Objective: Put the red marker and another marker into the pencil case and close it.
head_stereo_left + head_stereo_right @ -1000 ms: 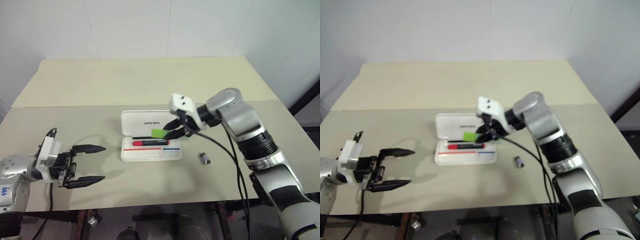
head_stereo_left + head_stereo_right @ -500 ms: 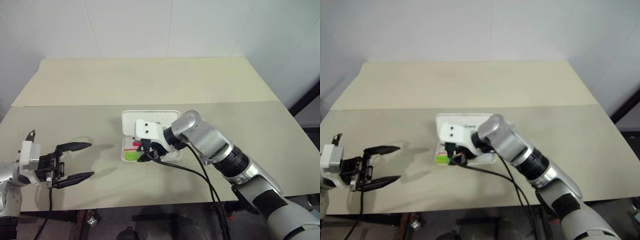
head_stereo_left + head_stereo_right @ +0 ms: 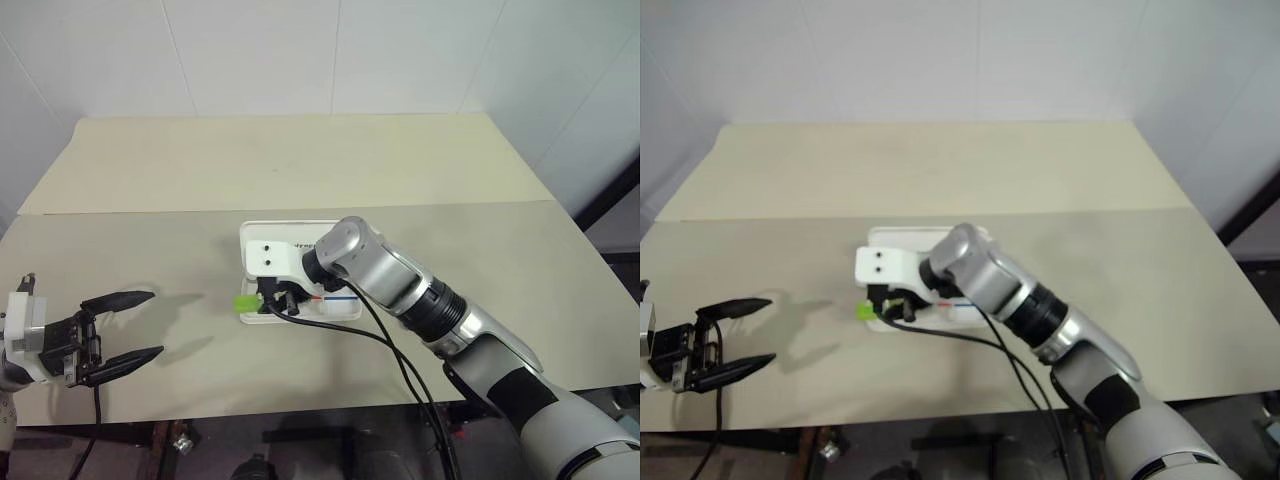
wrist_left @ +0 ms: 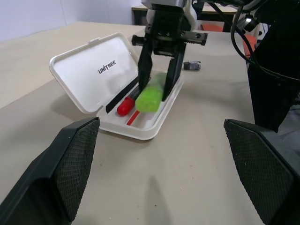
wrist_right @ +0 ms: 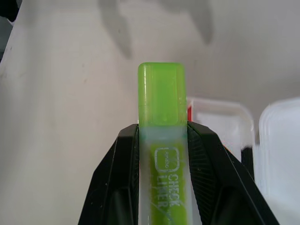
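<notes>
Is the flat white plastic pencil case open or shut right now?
Open. The flat white plastic pencil case has its lettered lid tilted back, and the red marker lies in its tray.

This looks like a robot test room or lab rather than a home. A plain beige table [image 3: 400,165] stands against bare white panelled walls [image 3: 300,50], and black cables [image 3: 400,360] trail from the robot arm across it.

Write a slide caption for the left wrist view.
Right gripper lowers the green marker into the open white pencil case, beside the red marker.
</notes>
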Tool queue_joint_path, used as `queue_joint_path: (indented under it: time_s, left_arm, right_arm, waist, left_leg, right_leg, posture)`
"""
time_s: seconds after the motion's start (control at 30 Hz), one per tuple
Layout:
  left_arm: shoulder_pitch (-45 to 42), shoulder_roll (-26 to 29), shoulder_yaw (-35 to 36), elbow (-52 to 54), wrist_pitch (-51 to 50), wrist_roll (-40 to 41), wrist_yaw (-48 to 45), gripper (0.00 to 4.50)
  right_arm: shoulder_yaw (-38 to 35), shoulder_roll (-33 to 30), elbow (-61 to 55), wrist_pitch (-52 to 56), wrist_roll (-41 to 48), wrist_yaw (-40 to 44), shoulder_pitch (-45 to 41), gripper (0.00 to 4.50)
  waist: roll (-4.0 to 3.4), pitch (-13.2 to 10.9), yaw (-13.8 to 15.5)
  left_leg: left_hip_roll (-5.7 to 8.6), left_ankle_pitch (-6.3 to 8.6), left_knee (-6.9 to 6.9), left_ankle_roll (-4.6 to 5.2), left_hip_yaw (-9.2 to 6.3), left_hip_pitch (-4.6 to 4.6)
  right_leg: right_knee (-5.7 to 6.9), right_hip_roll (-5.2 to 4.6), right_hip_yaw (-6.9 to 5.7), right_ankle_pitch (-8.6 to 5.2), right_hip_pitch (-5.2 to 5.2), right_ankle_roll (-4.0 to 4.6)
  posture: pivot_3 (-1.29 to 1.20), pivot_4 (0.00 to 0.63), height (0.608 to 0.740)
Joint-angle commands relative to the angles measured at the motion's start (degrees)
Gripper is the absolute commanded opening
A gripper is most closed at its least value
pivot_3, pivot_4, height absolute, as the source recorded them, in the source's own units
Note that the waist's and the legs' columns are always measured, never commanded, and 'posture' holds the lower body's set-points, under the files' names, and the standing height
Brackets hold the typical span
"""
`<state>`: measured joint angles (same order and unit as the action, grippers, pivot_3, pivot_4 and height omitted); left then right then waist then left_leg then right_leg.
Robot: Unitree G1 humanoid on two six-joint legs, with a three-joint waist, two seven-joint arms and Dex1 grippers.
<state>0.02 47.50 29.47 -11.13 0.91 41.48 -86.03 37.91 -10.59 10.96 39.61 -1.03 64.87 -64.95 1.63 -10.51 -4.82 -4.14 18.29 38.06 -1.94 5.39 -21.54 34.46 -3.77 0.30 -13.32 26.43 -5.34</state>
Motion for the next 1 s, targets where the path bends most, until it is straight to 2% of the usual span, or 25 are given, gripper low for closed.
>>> queue_joint_path:
  time_s: [0.03,0.5,1.0]
  left_arm:
    - [1.0,0.1,1.6,2.7,0.2,1.9,-3.4,4.50]
    - [1.2,0.0,1.7,3.4,0.5,1.9,-2.3,4.50]
    - [-0.1,0.1,0.9,3.4,0.3,1.4,-1.3,4.50]
  right_arm:
    - [-1.2,0.4,0.0,-1.8,-0.4,0.1,-1.8,1.08]
    - [-1.4,1.1,3.4,-3.1,-2.7,-0.8,-2.2,1.08]
    - [-1.3,0.8,-4.4,7.5,-0.8,-0.6,-1.2,1.08]
  waist:
    - [0.00,0.0,0.0]
    - [0.00,0.0,0.0]
    - [0.00,0.0,0.0]
  left_leg:
    - [0.00,0.00,0.00,-0.01,0.01,0.00]
    - [-0.03,0.02,0.00,-0.03,0.04,-0.01]
    - [-0.05,0.03,0.01,-0.05,0.03,-0.01]
  right_leg:
    - [0.00,0.00,-0.01,0.00,0.00,0.00]
    - [0.01,0.01,-0.03,-0.01,0.03,0.02]
    - [0.02,0.02,-0.04,-0.02,0.04,0.04]
  posture:
    - [0.00,0.150,0.740]
    - [0.00,0.150,0.740]
    - [0.00,0.150,0.740]
